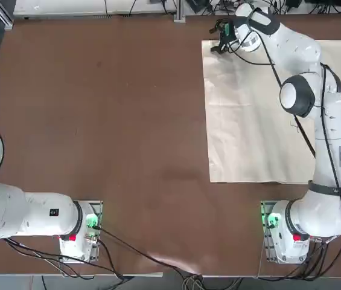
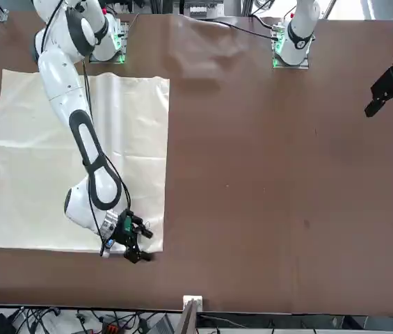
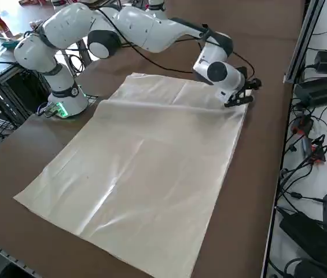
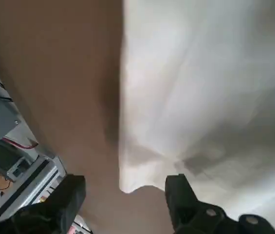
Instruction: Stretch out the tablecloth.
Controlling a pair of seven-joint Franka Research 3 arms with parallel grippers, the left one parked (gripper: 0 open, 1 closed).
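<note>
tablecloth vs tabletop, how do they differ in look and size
The tablecloth is cream, the table brown. The tablecloth shows faint creases; the table looks flat and smooth. The tablecloth covers only the working arm's side, while the table spans the whole view. Both are rectangular and plain. The open right hand hovers at the cloth's corner.

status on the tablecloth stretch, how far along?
Mostly done: the tablecloth lies spread out as one sheet on the brown table. In hand: the right gripper sits open at the cloth's far corner, holding nothing. Left: light creases and a slightly curled corner to flatten.
</note>
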